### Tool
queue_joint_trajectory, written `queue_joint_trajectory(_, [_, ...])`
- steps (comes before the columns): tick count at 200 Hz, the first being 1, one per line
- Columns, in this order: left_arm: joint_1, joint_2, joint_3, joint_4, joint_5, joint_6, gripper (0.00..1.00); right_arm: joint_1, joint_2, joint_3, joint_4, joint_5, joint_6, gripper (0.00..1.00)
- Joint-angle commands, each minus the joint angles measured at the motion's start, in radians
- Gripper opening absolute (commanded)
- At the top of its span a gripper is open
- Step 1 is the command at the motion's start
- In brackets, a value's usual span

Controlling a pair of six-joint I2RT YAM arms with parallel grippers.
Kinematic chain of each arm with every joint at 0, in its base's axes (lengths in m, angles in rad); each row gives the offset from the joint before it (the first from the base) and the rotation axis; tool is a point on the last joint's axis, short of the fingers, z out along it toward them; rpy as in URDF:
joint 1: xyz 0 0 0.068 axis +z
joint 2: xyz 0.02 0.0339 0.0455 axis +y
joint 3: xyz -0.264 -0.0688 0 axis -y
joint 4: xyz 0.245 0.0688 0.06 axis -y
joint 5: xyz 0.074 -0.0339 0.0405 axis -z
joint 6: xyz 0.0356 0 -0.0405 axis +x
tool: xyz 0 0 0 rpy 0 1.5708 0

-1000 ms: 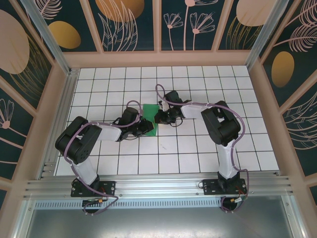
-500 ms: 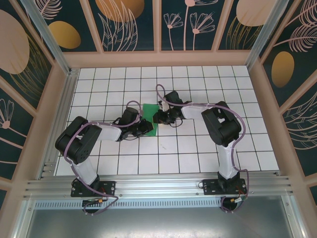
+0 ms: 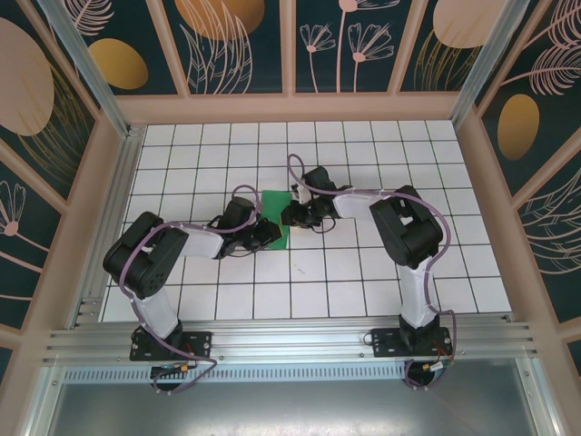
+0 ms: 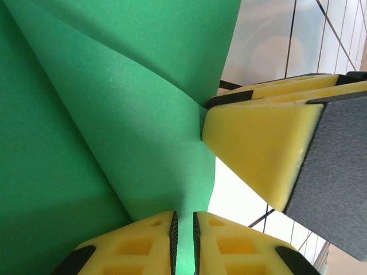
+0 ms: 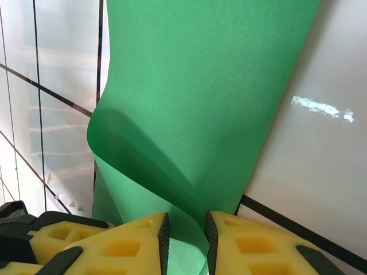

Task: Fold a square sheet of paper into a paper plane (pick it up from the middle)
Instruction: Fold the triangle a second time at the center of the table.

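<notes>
- No words, numbers or logos were readable anywhere.
- The wall panels (image 3: 227, 45) just had leaf and flower art.
- The square sheet of paper (image 3: 276, 202) was plain green.
- The arm bases (image 3: 172, 345) might have carried tiny markings, but they were too small to tell from above.

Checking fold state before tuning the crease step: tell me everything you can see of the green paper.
The green paper is thin, matte, plain bright green, unprinted. From above it shows as a narrow strip over the white tiled table. It is not flat: the wrist views show it raised and curled, one layer bending over another, no sharp crease. The left gripper pinches it between nearly shut pads; it also runs between the right gripper pads, grip unclear.
</notes>
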Motion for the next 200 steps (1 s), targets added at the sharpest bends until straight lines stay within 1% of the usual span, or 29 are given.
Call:
queue_joint_trajectory(1, [-0.001,0.010,0.011,0.046,0.022,-0.037,0.19,-0.009,0.001,-0.028,-0.033,0.023,0.006,0.25])
queue_joint_trajectory(72, [-0.001,0.014,0.002,0.081,0.024,-0.066,0.18,-0.009,0.018,-0.024,-0.041,0.033,0.020,0.19])
queue_joint_trajectory(122, [-0.001,0.008,-0.010,0.107,0.024,-0.082,0.18,-0.011,0.029,-0.013,-0.051,0.036,0.028,0.17])
queue_joint_trajectory(154, [-0.002,-0.016,-0.030,0.111,0.037,-0.082,0.18,-0.011,0.031,-0.013,-0.054,0.043,0.029,0.14])
queue_joint_trajectory(200, [-0.001,-0.047,-0.067,0.119,0.059,-0.079,0.20,-0.012,0.039,-0.012,-0.053,0.042,0.036,0.14])
